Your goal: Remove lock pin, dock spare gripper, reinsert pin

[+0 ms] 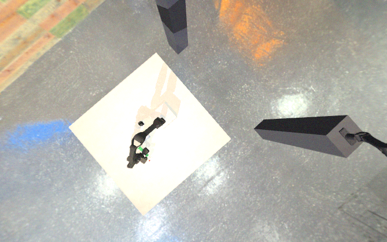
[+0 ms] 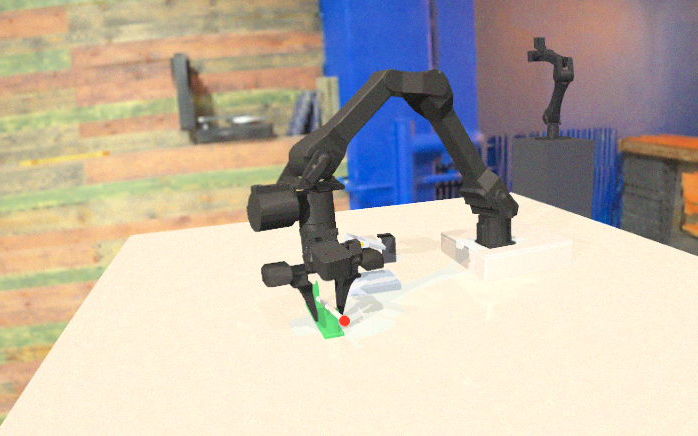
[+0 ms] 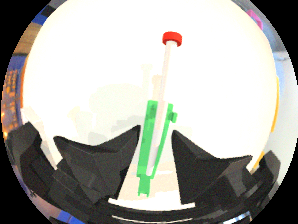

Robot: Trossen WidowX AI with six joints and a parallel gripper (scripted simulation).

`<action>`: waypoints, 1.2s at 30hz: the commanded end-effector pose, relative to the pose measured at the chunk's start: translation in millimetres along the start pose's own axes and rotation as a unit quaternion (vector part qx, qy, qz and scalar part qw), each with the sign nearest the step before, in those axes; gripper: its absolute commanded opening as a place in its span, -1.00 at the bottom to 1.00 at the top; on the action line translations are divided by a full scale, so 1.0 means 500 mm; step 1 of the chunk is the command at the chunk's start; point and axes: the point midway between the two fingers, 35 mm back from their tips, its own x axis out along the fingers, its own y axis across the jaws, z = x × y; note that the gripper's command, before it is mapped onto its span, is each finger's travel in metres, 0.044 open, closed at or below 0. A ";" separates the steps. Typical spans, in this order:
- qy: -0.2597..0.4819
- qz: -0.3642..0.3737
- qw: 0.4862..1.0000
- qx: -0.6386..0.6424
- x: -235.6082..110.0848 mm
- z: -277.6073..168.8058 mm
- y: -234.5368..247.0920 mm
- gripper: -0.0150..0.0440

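A white pin with a red head (image 2: 344, 320) (image 3: 172, 38) slants along a green holder (image 2: 333, 332) (image 3: 145, 150), its head out past one end. My gripper (image 2: 329, 316) (image 3: 156, 130) is open, fingers pointing down, one on each side of the pin and holder; nothing is seen clamped. Whether the fingertips touch the holder cannot be told. Behind, a pale blue-white mount (image 2: 381, 281) stands partly hidden by the gripper, with a small yellow spot (image 2: 361, 244) high on it. A dark block (image 2: 388, 247) (image 1: 141, 123) is behind the mount; which part is the spare gripper is unclear.
The arm's pale base box (image 2: 530, 259) is at the back right of the pale table (image 2: 373, 379) (image 1: 183, 159). The forearm reaches over the mount area. Dark pillars (image 1: 297, 135) (image 2: 552, 173) stand beyond the table edge.
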 end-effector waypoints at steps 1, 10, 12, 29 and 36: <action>0.000 0.001 1.000 -0.001 0.004 -0.001 0.002 0.12; 0.000 0.001 1.000 -0.001 0.004 -0.001 0.002 -0.48; 0.000 0.001 1.000 -0.001 0.004 -0.001 0.002 -0.49; 0.002 0.010 1.000 0.001 -0.031 0.002 0.010 -0.49; 0.005 0.021 1.000 0.002 -0.048 0.002 0.019 -0.49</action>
